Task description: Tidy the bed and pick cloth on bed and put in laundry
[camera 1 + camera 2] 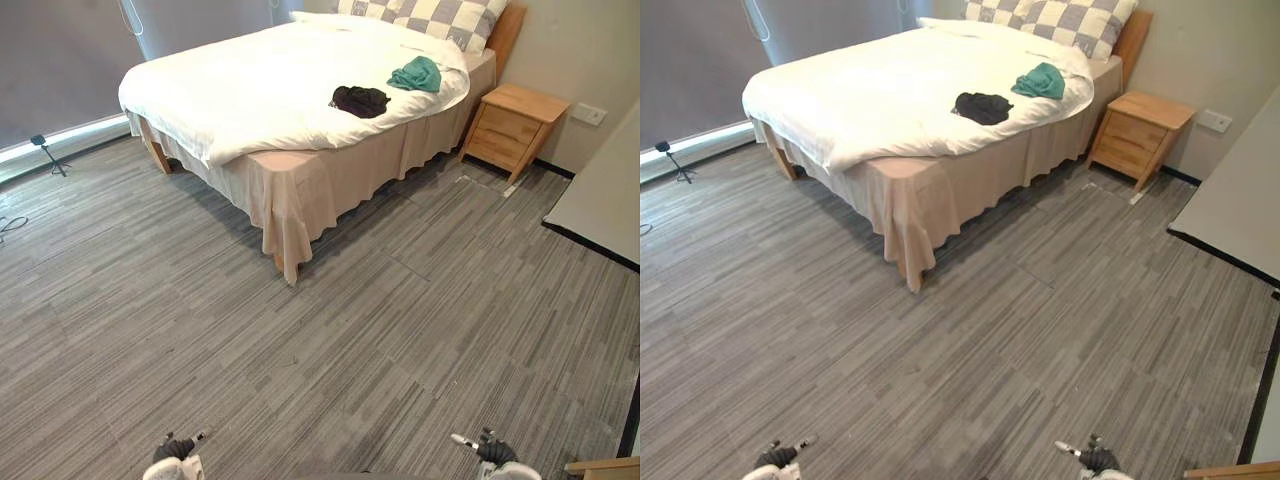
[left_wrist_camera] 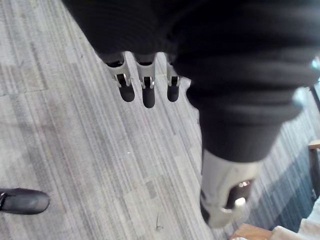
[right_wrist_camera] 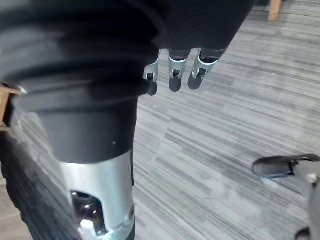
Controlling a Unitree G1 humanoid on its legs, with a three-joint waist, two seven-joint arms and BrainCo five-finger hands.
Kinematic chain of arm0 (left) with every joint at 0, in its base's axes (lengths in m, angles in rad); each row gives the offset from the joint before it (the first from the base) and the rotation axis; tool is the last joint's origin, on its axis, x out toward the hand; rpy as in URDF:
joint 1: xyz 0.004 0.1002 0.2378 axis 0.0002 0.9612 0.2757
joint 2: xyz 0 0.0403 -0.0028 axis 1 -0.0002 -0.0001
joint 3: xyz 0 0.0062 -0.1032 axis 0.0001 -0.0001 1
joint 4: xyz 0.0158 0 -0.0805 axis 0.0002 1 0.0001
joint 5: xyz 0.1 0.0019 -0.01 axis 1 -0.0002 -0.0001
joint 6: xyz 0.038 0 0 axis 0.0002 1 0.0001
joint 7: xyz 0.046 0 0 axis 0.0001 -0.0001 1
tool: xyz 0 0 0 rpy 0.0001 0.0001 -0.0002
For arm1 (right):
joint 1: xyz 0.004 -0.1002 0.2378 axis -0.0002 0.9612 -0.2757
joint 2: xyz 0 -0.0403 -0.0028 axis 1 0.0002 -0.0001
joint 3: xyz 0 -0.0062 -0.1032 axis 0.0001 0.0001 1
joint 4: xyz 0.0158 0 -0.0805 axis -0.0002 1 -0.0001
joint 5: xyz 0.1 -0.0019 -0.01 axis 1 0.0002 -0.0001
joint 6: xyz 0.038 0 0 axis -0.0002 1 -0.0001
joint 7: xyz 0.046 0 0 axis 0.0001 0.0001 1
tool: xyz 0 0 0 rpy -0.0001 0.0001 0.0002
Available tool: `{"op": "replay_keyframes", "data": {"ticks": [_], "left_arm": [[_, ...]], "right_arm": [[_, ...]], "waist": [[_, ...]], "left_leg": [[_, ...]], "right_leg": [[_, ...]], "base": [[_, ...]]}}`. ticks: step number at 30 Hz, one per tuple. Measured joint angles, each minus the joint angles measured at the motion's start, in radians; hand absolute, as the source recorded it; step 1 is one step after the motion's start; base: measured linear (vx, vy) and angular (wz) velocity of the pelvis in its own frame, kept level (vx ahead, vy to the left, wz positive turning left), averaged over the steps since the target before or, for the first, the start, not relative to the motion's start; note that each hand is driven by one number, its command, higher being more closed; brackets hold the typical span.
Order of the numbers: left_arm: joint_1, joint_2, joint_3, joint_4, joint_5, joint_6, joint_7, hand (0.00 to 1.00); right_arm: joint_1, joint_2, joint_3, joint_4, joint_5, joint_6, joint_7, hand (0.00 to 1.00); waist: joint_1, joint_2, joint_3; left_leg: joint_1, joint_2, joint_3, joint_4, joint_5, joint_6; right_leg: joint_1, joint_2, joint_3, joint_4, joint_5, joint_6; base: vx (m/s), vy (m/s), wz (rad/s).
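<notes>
Where puffy white quilt [image 1: 250,90] drapes, crumpled black cloth [image 1: 360,100], bunched teal cloth [image 1: 416,74]

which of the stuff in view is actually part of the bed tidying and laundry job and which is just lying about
Part of the job:
bed
white duvet
checkered pillows
black cloth, on the duvet
teal cloth, on the duvet

Just standing about:
wooden nightstand, beside the bed
small tripod, on the floor
wall socket
</notes>
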Motion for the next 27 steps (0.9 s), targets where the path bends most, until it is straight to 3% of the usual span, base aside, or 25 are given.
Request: {"op": "replay_keyframes", "data": {"ticks": [14, 27], "left_arm": [[0.001, 0.000, 0.007, 0.000, -0.010, -0.009, -0.024, 0.00], [0.039, -0.035, -0.005, 0.000, -0.011, -0.030, -0.046, 0.00]], "right_arm": [[-0.020, -0.019, 0.003, -0.006, 0.000, -0.011, 0.037, 0.00], [-0.015, -0.019, 0.043, -0.006, -0.038, -0.010, 0.037, 0.00]], "waist": [[-0.007, -0.002, 0.004], [-0.007, 0.000, 0.005]], "left_leg": [[0.007, 0.007, 0.007, 0.000, -0.001, -0.002], [0.019, 0.011, 0.036, 0.000, -0.003, -0.002]], "right_leg": [[0.014, 0.005, -0.025, -0.006, -0.009, 0.014], [0.019, 0.015, 0.010, -0.024, 0.013, -0.004]], "base": [[-0.01, -0.016, 0.02], [-0.04, -0.017, -0.08]]}}
